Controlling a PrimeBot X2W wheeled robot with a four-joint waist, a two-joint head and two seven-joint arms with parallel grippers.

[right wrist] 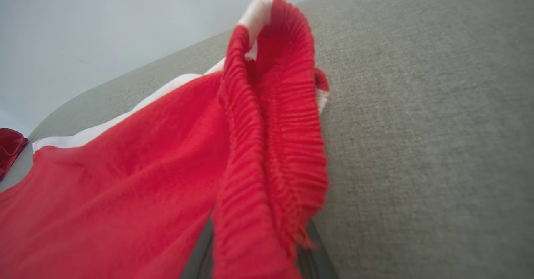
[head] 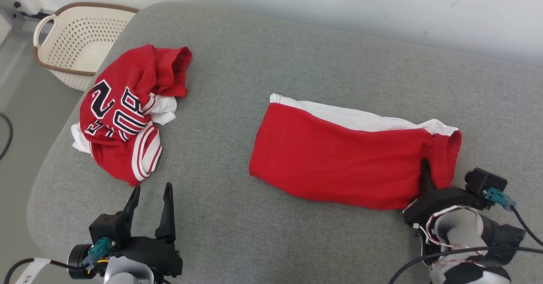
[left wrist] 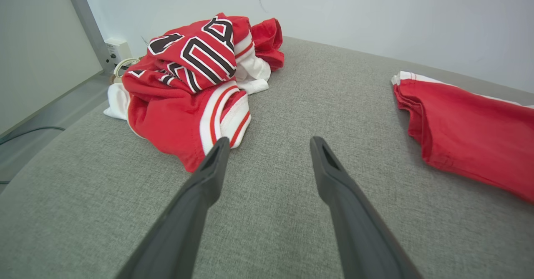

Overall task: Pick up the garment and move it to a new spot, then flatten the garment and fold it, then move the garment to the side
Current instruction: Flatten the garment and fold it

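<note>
One right hand (head: 425,167) pinches ribbed waistband (right wrist: 271,145).

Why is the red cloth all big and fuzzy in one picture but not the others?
Right wrist view: the red shorts sit right against the lens, so their ribbed waistband looks huge and blurs toward the bottom edge. Left wrist view: sharp, but the wide lens stretches the fingers of the left gripper. Head view: soft even light, faint shadows on the grey cushion, no glare.

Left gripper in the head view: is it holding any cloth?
No, the left gripper stands open over the grey cushion, apart from the crumpled jersey.
</note>
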